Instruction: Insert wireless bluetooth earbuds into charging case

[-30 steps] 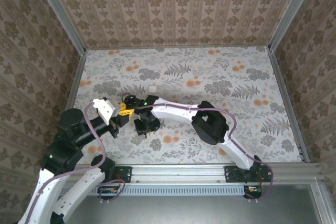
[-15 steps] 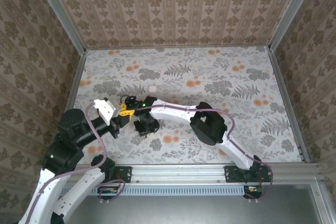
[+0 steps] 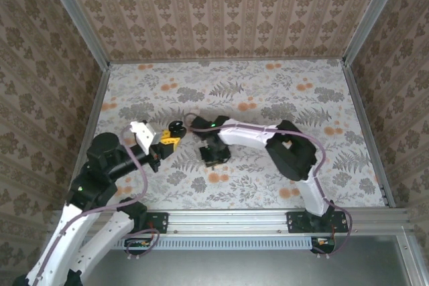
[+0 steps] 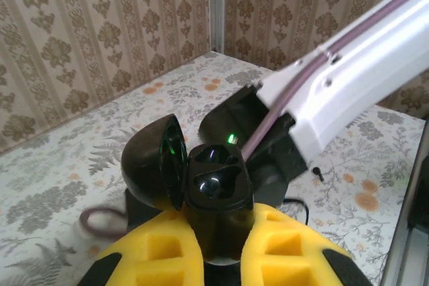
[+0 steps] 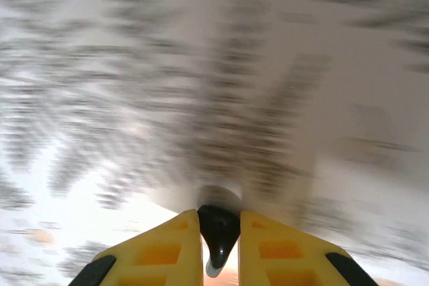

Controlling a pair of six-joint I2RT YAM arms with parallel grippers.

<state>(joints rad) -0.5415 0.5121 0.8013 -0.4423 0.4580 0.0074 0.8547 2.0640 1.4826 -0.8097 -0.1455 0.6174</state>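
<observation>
Your left fingers (image 4: 161,252) are clamped on the black charging case (image 4: 216,185), its lid open, over the left half of the desk (image 3: 301,98). Your right fingers (image 5: 161,252) pinch a black earbud (image 5: 218,229) nearby, toward the desk's middle.

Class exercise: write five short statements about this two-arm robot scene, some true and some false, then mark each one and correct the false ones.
1. The left gripper holds a black charging case. True.
2. The lid of the case is shut. False: it stands open, swung to one side.
3. The right gripper is empty, with its jaws wide apart. False: it is shut on a small black earbud.
4. The table has a pattern of leaves and flowers. True.
5. The left gripper's fingers are red. False: they are yellow.
</observation>
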